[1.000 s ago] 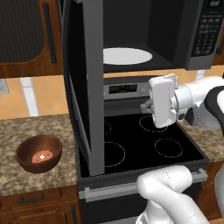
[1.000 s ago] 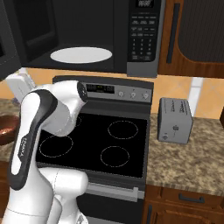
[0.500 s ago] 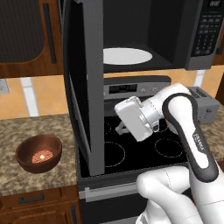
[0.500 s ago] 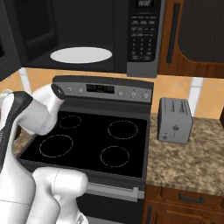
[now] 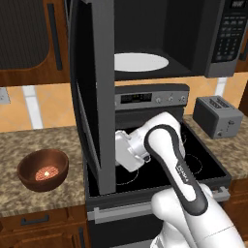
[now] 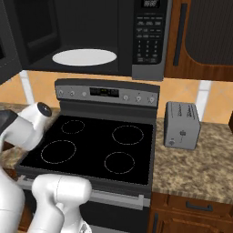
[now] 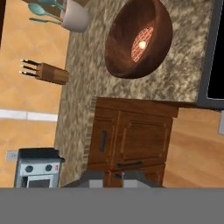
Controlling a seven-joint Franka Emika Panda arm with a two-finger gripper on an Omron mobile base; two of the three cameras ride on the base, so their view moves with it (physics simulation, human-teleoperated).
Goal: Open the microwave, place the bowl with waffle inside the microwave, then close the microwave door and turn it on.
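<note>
The microwave (image 5: 164,43) stands open above the stove, its white turntable plate (image 5: 141,62) bare. The microwave door (image 5: 92,97) is swung out to the left. The dark reddish-brown bowl (image 5: 42,169) sits on the granite counter left of the stove, with the waffle (image 5: 46,173) lying in it. My wrist (image 5: 131,151) hangs low over the stove's left side, just right of the door's edge, which hides the fingers. In the hand view the bowl (image 7: 138,41) and the waffle (image 7: 142,43) lie well ahead of my gripper (image 7: 113,178). Its tips stand a narrow gap apart, holding nothing.
The black stove (image 6: 91,150) lies below the microwave, and a grey toaster (image 6: 182,125) stands on the counter to its right. A knife block (image 7: 46,72) and a utensil crock (image 7: 74,15) stand beyond the bowl. Wooden cabinet fronts (image 7: 131,135) run under the counter.
My arm has swung from above the stove's right side down and left to the edge of the open door. The jaws have parted slightly. Bowl and door have not moved.
</note>
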